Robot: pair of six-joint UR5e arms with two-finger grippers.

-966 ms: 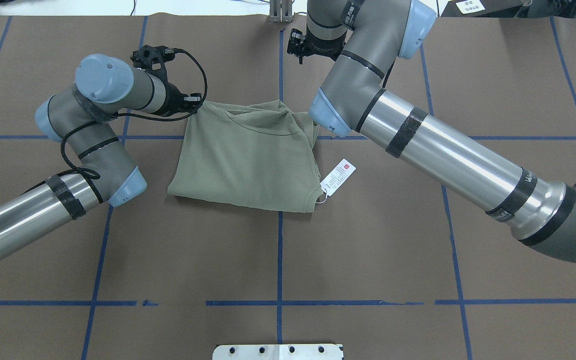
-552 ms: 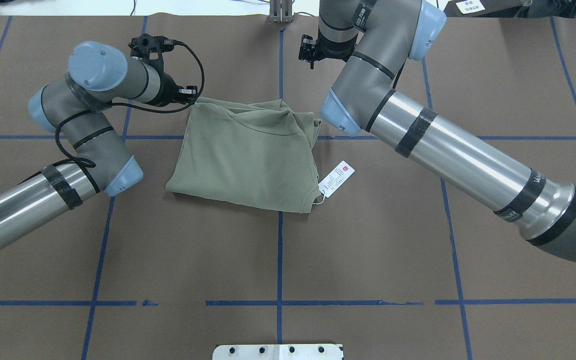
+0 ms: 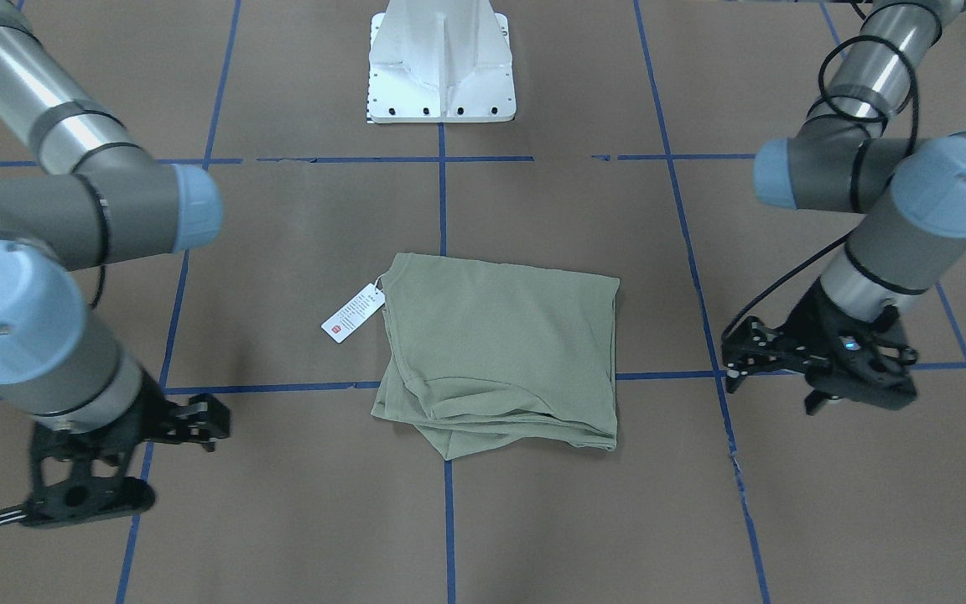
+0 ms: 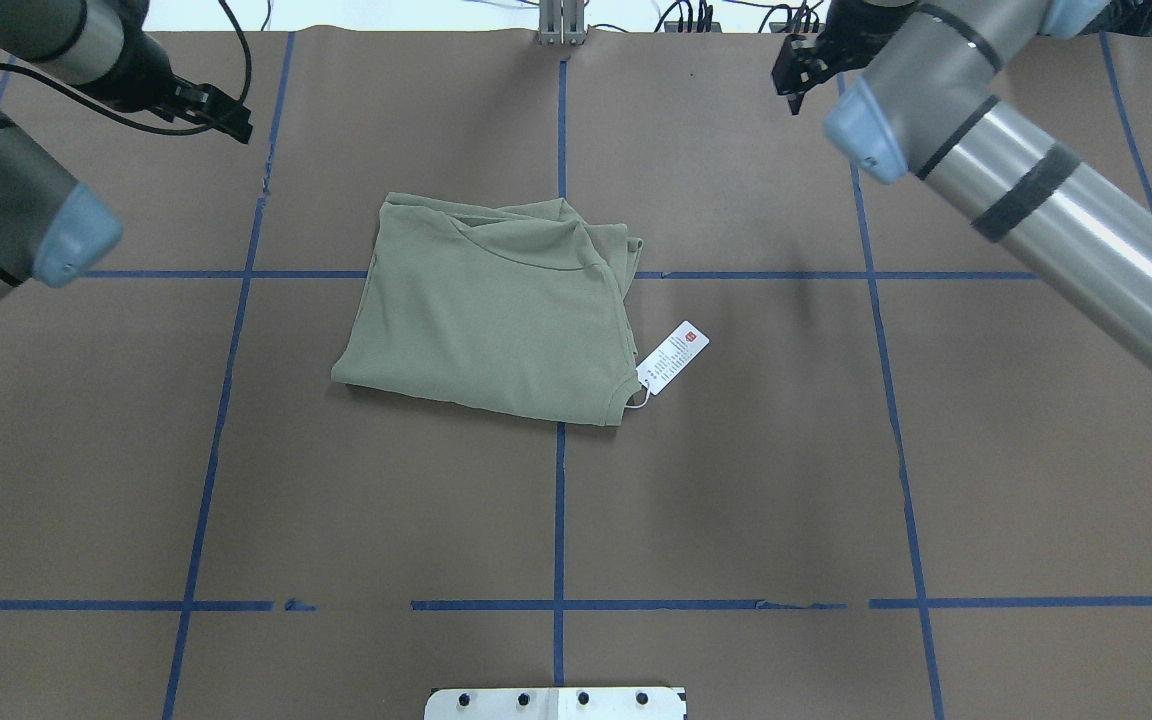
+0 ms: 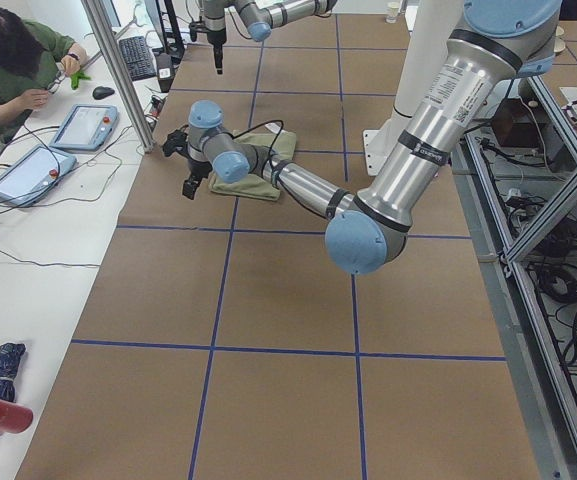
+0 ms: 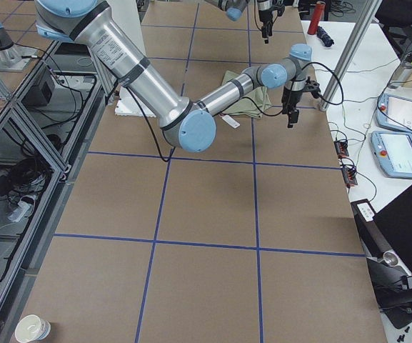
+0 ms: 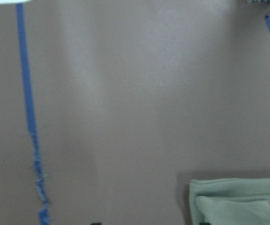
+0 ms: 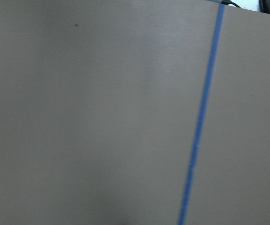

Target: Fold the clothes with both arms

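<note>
The clothes, one sage-green shirt (image 4: 496, 310) (image 3: 500, 352), lie folded into a rough rectangle at the table's middle. The white hang tag (image 4: 674, 357) (image 3: 353, 312) sticks out at the near right corner. My left gripper (image 4: 236, 120) (image 3: 730, 365) hovers open, well off the shirt's far left corner, holding nothing. My right gripper (image 4: 791, 85) (image 3: 210, 424) hangs open over bare table beyond the shirt's far right side. A corner of the shirt (image 7: 237, 201) shows at the bottom right of the left wrist view. The right wrist view shows only the table.
Brown table cover with blue tape lines (image 4: 558, 520). The white pedestal base (image 3: 441, 67) stands at the robot's side. A person (image 5: 18, 70) sits at a side table with tablets (image 5: 83, 125) beyond the far edge.
Both grippers have drawn away from the shirt's far edge, outward and toward the far side. The left one has let go of the far left corner. The shirt has settled flat.
</note>
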